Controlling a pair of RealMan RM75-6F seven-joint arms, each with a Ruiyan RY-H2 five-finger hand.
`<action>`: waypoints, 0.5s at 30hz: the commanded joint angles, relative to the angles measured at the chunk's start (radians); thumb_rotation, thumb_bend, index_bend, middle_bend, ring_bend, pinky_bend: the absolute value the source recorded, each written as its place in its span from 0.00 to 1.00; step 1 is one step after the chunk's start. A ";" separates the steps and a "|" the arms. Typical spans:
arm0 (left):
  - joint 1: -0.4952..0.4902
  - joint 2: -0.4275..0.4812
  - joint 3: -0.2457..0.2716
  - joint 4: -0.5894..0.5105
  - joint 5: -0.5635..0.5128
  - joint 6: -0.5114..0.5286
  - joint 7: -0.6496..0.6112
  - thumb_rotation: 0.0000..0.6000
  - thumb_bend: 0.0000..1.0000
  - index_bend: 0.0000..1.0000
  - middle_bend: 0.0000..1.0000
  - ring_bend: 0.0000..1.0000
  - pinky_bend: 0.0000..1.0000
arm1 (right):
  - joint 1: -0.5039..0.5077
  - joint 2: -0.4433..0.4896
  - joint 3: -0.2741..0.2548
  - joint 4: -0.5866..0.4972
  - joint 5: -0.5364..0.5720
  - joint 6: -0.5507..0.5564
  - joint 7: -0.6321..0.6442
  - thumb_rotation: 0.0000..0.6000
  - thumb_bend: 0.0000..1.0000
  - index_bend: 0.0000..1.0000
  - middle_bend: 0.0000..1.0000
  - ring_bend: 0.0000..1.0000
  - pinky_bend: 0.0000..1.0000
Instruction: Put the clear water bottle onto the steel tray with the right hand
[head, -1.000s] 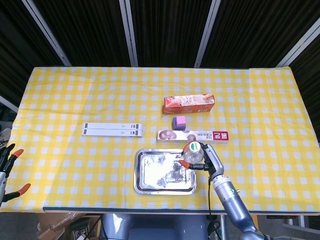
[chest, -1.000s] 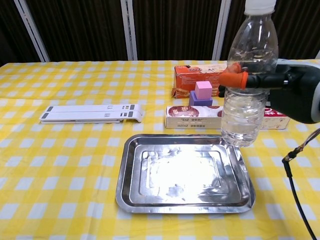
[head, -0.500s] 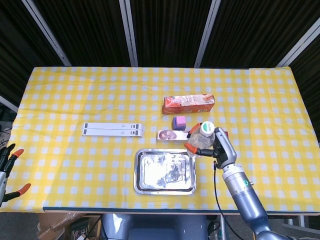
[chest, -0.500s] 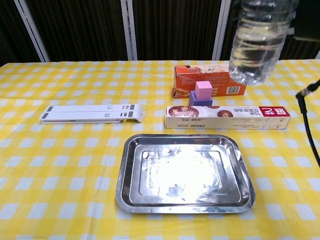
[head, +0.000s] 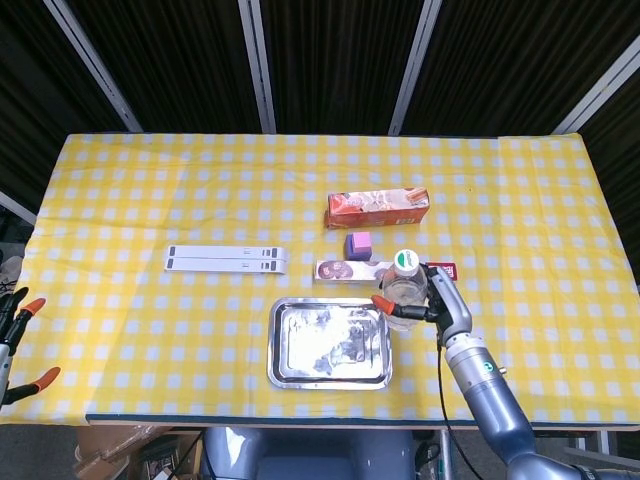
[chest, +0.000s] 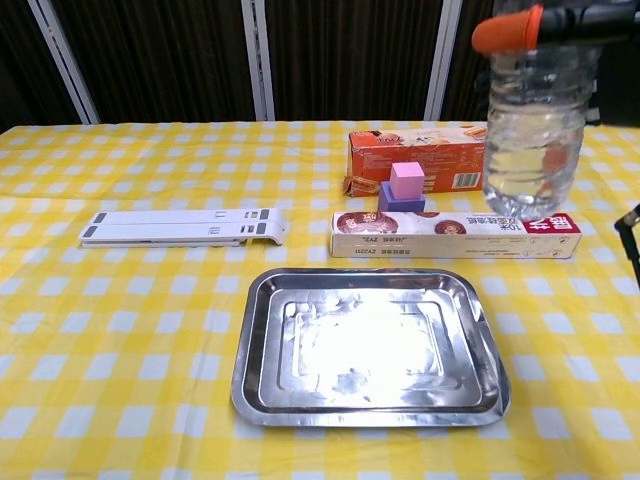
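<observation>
Bottle (chest: 532, 140): upright in the air, just right of the tray (head: 329, 377).
Right hand (head: 432, 300): I see it gripping the bottle.
Left hand (head: 15, 335): far left of the tray, fingers spread, holding nothing.

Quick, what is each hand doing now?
Left hand: holds nothing, only partly visible at the frame edge.
Right hand: grips the clear water bottle.

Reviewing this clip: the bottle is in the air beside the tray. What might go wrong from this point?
1. The right hand holds the clear water bottle aloft, to the right of the steel tray; a slip would likely drop it on the long flat box or the cloth.
2. Lowered too soon, it may catch the tray's raised rim and tip.
3. The purple blocks stand close and might get knocked.
</observation>
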 joint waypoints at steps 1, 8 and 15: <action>0.000 0.000 0.000 0.000 -0.001 0.000 0.002 1.00 0.19 0.12 0.00 0.00 0.00 | -0.034 -0.074 -0.056 0.057 -0.047 -0.054 0.077 1.00 0.90 0.90 0.70 0.36 0.00; 0.000 -0.001 -0.002 0.000 -0.004 -0.002 0.005 1.00 0.19 0.12 0.00 0.00 0.00 | -0.126 -0.143 -0.101 0.179 -0.270 -0.171 0.249 1.00 0.90 0.90 0.70 0.36 0.00; -0.002 -0.005 0.000 -0.004 -0.002 -0.007 0.019 1.00 0.19 0.12 0.00 0.00 0.00 | -0.190 -0.106 -0.096 0.184 -0.408 -0.183 0.328 1.00 0.90 0.90 0.70 0.36 0.00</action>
